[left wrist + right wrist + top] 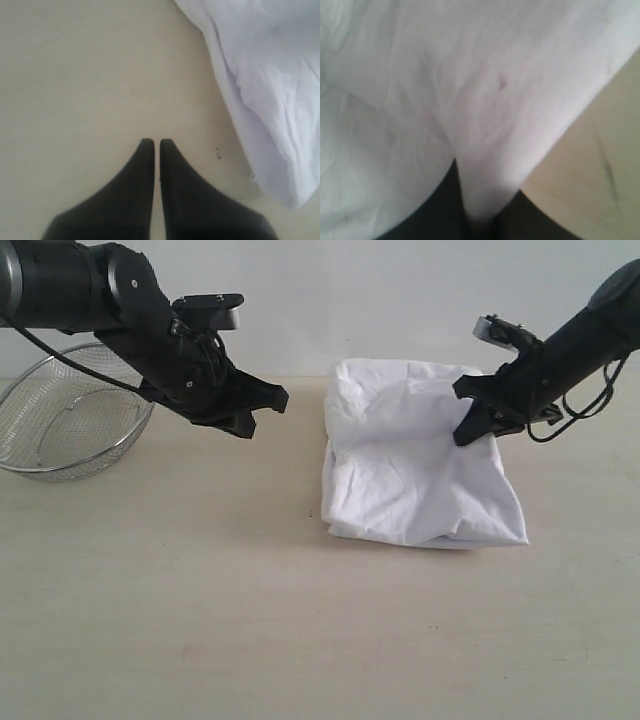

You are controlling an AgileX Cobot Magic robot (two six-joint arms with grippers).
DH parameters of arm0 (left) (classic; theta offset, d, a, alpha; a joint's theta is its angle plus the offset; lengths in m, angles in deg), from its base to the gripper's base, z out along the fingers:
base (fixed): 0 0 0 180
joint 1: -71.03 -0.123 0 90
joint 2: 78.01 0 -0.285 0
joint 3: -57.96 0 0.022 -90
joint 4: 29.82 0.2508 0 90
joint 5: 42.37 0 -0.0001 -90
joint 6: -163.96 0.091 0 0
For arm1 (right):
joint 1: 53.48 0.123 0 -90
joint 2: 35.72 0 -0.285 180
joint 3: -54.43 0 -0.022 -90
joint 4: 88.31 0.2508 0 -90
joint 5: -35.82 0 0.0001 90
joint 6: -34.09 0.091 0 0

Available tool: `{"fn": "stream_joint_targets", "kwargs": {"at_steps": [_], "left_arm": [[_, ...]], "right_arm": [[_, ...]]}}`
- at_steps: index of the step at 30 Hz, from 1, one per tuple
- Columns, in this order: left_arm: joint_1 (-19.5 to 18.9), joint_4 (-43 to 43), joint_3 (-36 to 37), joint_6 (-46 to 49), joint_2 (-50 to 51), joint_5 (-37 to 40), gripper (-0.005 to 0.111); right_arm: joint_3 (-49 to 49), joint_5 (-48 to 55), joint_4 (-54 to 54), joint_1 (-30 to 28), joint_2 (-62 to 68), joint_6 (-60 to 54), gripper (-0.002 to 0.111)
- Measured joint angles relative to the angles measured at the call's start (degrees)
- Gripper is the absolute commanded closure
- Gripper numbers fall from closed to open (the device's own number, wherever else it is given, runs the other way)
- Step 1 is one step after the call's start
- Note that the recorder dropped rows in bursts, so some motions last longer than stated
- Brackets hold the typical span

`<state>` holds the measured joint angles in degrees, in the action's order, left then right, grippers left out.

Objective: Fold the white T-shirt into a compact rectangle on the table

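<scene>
**Fig. 1. Folded shirt with 1 edge pinched; 2nd arm idle**

The shirt (410, 470) lies on the table (200, 620) as a wrinkled, roughly rectangular white bundle, right of centre and toward the far edge in the exterior view. Its near edge is fairly straight, with the near right corner jutting out. No lettering or tag shows on the upper face.

The right gripper (468, 432) comes in from the right and meets the bundle at its far right side, low against the cloth. In the right wrist view, 1 fold of white fabric runs down between the 2 dark fingers (435, 215) and fills the gap. The jaws are closed on the shirt. Bare table shows beside the cloth in that view.

The left gripper (268, 408) hangs above the table, just left of the shirt and clear of it. In the left wrist view its 2 fingers lie side by side with only a thin slit between them. The jaws are closed and hold nothing. The shirt's edge lies off to 1 side, apart from the fingertips, over bare tabletop.

A wire-mesh bowl (60, 430) stands on the table at the far left, behind and below the left arm, well apart from the shirt. Its contents, if any, cannot be made out.
</scene>
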<state>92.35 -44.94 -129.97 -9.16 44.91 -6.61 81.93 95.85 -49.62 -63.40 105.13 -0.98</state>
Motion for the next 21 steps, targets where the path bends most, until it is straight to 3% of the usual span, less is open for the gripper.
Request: {"fn": "stream_joint_targets", "kwargs": {"at_steps": [10, 15, 21], "left_arm": [[0.0, -1.5, 0.0, 1.5, 0.0, 0.8, 0.102], [0.0, -8.0, 0.0, 6.0, 0.0, 1.8, 0.102], [0.0, -10.6, 0.0, 7.8, -2.1, 1.4, 0.102]], "right_arm": [[13.0, 7.8, -6.6, -7.3, 3.8, 2.8, 0.108], [17.8, 9.4, -7.8, -10.5, 5.5, 3.0, 0.108], [18.2, 9.7, -8.0, -10.7, 6.8, 2.5, 0.108]]}}
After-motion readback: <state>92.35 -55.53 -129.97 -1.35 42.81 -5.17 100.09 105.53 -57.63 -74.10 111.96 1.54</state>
